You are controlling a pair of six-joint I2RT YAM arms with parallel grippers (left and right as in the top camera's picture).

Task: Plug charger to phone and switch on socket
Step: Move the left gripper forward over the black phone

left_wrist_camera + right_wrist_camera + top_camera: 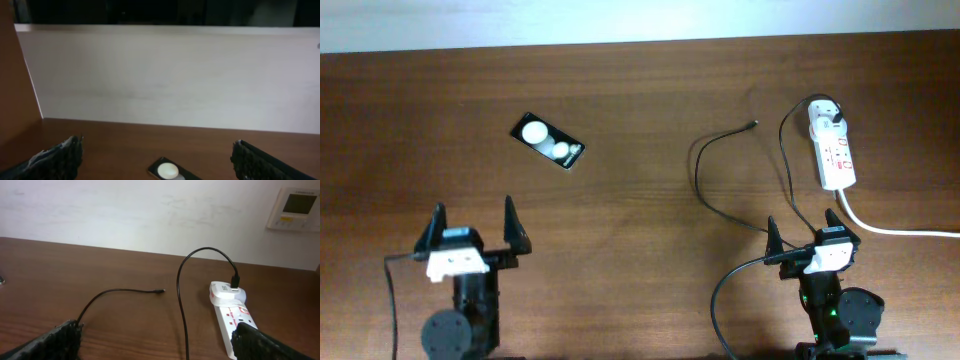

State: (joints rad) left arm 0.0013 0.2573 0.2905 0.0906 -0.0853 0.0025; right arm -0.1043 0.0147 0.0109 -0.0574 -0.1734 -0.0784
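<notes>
The black phone (548, 142) lies flat on the brown table at centre-left, its glossy face showing round white spots; its far end shows in the left wrist view (170, 171). The thin black charger cable (710, 200) loops across the right side, its connector tip (751, 125) free on the table and its plug seated in the white socket strip (832, 148). In the right wrist view the tip (161, 291), cable (181, 300) and strip (231, 317) all show. My left gripper (475, 228) is open and empty, well short of the phone. My right gripper (803, 233) is open and empty, just short of the strip.
The strip's thick white cord (900, 231) runs off to the right edge. A white wall borders the table's far edge (640, 38). A wall thermostat (297, 207) shows in the right wrist view. Black arm cables trail near both bases.
</notes>
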